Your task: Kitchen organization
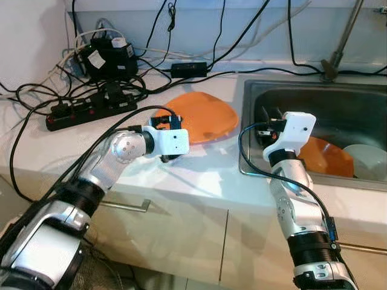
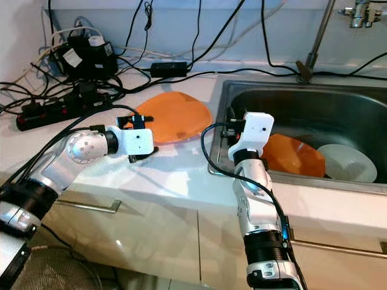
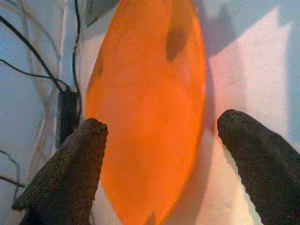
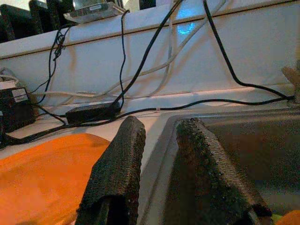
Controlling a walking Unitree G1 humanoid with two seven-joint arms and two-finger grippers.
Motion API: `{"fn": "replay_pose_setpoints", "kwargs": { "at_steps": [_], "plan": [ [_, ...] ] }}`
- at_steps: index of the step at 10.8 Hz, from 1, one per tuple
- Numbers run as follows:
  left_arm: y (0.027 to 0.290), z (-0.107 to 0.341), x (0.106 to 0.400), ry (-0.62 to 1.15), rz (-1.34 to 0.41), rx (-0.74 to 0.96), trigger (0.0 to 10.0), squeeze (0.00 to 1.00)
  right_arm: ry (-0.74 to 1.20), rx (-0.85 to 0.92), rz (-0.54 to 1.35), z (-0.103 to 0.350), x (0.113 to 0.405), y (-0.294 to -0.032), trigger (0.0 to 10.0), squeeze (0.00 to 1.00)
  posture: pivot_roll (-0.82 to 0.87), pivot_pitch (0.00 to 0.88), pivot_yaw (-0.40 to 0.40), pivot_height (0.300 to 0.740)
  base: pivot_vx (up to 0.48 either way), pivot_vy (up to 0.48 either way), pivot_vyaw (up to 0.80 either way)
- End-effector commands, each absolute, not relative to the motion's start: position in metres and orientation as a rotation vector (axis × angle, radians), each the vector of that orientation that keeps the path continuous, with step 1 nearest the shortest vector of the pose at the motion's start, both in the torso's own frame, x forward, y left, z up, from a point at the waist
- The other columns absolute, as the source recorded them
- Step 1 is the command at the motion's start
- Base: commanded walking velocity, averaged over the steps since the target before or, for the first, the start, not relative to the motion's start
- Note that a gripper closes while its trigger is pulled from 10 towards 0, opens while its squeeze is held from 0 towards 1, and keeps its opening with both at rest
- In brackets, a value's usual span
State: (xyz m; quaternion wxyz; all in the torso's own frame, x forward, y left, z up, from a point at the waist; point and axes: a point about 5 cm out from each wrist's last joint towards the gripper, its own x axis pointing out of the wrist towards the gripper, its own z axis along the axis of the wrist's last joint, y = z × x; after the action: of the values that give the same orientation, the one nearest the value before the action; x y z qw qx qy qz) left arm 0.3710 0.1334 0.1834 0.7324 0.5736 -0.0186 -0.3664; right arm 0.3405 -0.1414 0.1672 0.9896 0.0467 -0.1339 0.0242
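Left wrist view: the left gripper (image 3: 157, 154) is seen with its two black fingers (image 3: 70, 173) spread wide, and the near edge of an orange plate (image 3: 147, 108) lies between and just ahead of them without being touched. From the head cameras that gripper (image 1: 164, 124) is held low over the white counter (image 1: 199, 175), at the plate's (image 1: 202, 116) near-left rim; bare counter is left toward the robot from it, while a black power strip (image 1: 91, 109) and tangled cables (image 1: 36, 103) crowd the far-left side.

The right gripper (image 1: 270, 118) is raised just over the sink's (image 1: 254, 90) left wall, close to the plate's right edge. In the right wrist view its fingers (image 4: 117, 173) are seen held a little apart around nothing, with the steel rim running on ahead between them. Beyond and to the right of this gripper, inside the basin, a second orange plate (image 1: 329, 157) is leaned beside a pale bowl (image 1: 369, 160). A faucet stem (image 1: 338, 48) is mounted at the far rim.
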Motion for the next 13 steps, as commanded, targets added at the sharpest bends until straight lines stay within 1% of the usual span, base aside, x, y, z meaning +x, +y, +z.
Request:
{"fn": "replay_pose_setpoints", "kwargs": {
  "at_steps": [1,4,7,8,10,13],
  "plan": [
    [0.141,0.165,0.372,0.048,-0.800,1.347,10.0,0.00,-0.277,0.090,0.052,0.169,0.340,-0.140,10.0,0.00,0.04,0.006,0.098,0.728,0.000,0.000,0.00],
    [0.132,0.153,0.375,0.058,-0.797,1.395,10.0,0.00,-0.275,0.089,0.056,0.168,0.340,-0.139,10.0,0.00,0.03,0.000,0.101,0.728,0.000,0.000,0.00],
    [0.116,0.140,0.381,0.061,-0.747,1.422,10.0,0.00,-0.270,0.091,0.053,0.168,0.340,-0.138,10.0,0.00,0.03,0.008,0.102,0.728,0.000,0.000,0.00],
    [0.109,0.131,0.379,0.077,-0.771,1.402,0.0,0.00,-0.269,0.091,0.047,0.168,0.340,-0.139,10.0,0.00,0.03,0.010,0.105,0.728,0.000,0.000,0.00],
    [0.103,0.125,0.378,0.075,-0.787,1.389,0.0,0.00,-0.268,0.090,0.038,0.167,0.339,-0.142,10.0,0.00,0.03,0.016,0.108,0.728,0.000,0.000,0.00],
    [0.102,0.124,0.377,0.065,-0.791,1.374,0.0,0.00,-0.263,0.092,0.032,0.166,0.339,-0.142,10.0,0.00,0.03,0.019,0.108,0.728,0.000,0.000,0.00]
  ]
}}
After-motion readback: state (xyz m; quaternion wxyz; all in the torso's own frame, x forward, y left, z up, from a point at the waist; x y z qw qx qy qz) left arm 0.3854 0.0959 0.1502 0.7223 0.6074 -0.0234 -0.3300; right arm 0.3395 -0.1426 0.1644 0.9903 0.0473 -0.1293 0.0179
